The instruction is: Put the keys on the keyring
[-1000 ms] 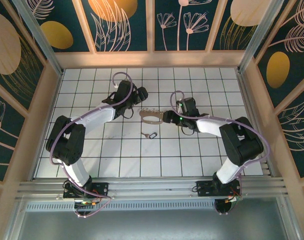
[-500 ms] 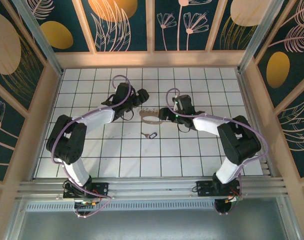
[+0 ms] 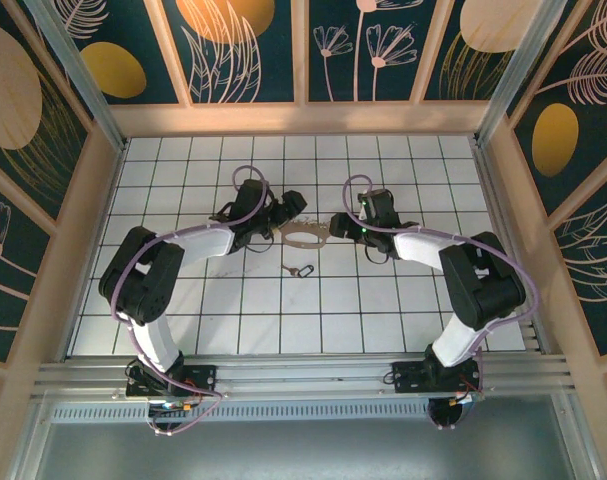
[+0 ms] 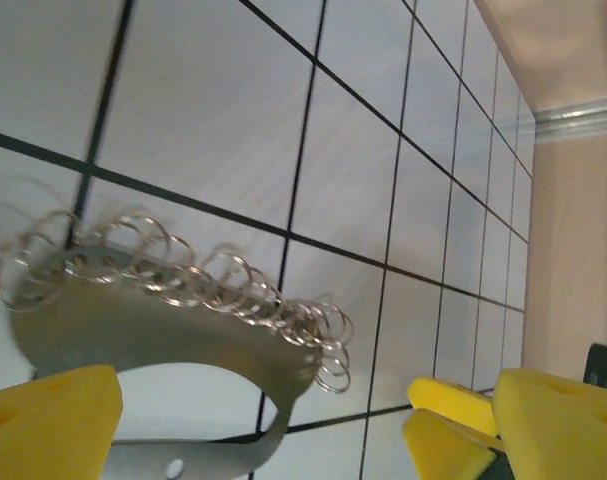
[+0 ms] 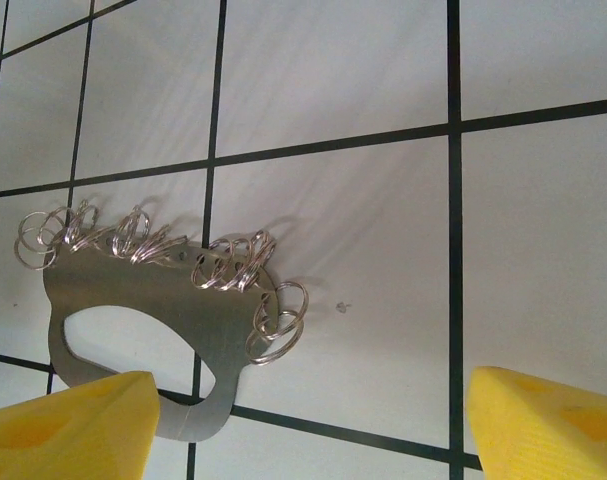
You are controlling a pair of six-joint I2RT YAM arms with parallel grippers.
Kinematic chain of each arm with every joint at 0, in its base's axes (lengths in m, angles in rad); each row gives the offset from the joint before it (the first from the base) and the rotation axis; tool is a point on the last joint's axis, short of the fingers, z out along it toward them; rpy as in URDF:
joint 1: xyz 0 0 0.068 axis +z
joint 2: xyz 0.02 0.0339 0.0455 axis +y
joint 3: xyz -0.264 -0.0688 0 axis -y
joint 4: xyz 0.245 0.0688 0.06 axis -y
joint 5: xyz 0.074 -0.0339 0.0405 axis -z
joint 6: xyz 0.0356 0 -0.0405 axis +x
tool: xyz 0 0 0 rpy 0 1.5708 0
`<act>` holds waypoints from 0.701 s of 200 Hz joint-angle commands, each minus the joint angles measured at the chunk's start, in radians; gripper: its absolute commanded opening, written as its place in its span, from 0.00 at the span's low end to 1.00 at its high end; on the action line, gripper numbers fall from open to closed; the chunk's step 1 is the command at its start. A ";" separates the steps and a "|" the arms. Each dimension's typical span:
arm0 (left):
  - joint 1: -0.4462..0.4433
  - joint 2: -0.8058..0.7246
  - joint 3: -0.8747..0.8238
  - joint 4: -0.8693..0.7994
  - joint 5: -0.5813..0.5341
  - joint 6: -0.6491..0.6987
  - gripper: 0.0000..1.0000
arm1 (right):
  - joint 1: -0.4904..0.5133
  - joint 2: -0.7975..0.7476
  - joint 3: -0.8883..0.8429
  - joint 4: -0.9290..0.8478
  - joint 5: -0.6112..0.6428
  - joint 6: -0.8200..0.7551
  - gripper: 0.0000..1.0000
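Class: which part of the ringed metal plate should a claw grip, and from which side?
Probably the bare band of the metal plate beside its oval cut-out, approached from the edge opposite the rings. Loose rings crowd the other edge; the cut-out leaves room to pinch across the band.

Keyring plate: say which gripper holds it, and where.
Neither clamps it: left gripper and right gripper are both open, the keyring plate between them; the key lies untouched.
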 commanded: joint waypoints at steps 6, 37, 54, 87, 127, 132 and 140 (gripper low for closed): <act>-0.019 0.047 0.013 0.043 0.022 -0.023 0.95 | 0.000 -0.043 -0.023 -0.006 0.008 -0.019 0.80; -0.019 0.082 0.033 0.036 0.019 -0.019 0.95 | 0.000 -0.058 -0.034 0.001 -0.005 -0.021 0.77; -0.018 0.105 0.045 0.034 0.016 -0.014 0.95 | -0.001 -0.062 -0.038 0.001 -0.010 -0.026 0.74; -0.017 0.139 0.085 0.010 -0.009 0.014 0.95 | 0.006 -0.058 -0.037 0.007 -0.026 -0.034 0.70; 0.004 0.172 0.143 -0.047 -0.069 0.070 0.96 | 0.019 -0.025 -0.020 0.014 -0.036 -0.036 0.66; 0.008 0.177 0.148 -0.050 -0.074 0.076 0.96 | 0.022 -0.020 -0.019 0.015 -0.037 -0.036 0.66; 0.015 0.185 0.159 -0.058 -0.085 0.084 0.96 | 0.023 -0.015 -0.016 0.020 -0.038 -0.034 0.66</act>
